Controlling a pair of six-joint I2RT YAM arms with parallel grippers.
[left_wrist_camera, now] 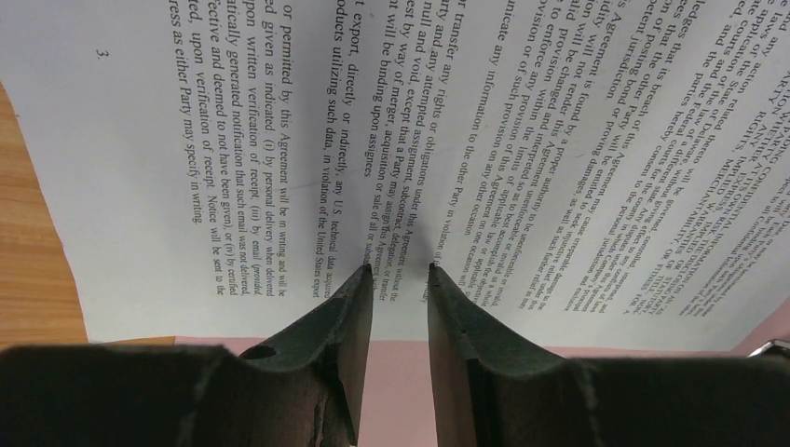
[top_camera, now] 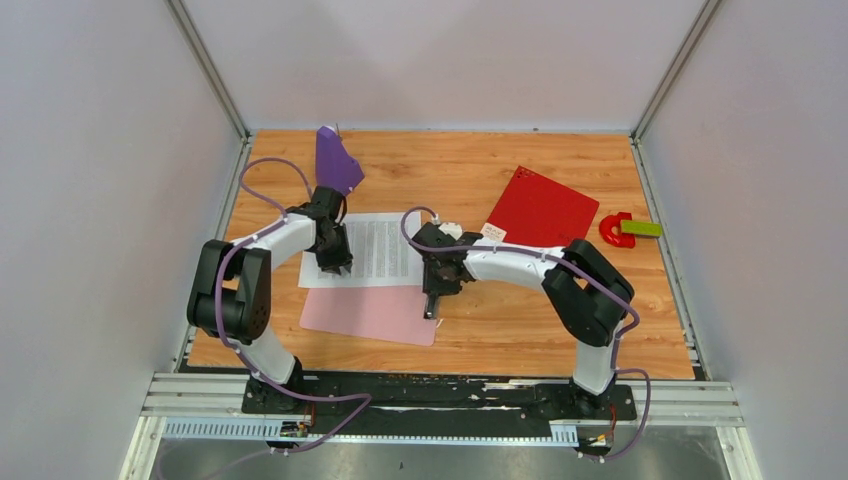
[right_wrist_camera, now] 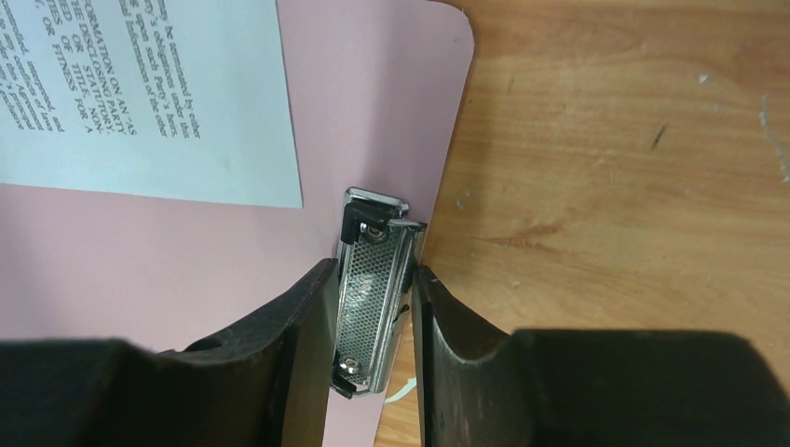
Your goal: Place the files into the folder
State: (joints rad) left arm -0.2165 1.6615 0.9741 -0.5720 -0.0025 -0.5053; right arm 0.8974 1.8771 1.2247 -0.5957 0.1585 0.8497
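Finding: left gripper (left_wrist_camera: 396, 270) parted, empty, tips on the files (top_camera: 375, 250), long axis 9-to-3. Right gripper (right_wrist_camera: 373, 272) clamps the metal clip (right_wrist_camera: 371, 298) of the pink clipboard (top_camera: 370, 315). Folder (top_camera: 540, 210) lies at 2 o'clock, nearer the right arm.

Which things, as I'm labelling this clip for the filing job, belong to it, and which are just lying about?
Job:
- printed sheets
- red folder

Lying about:
- pink clipboard, partly under the sheets
- purple object
- red-and-green item
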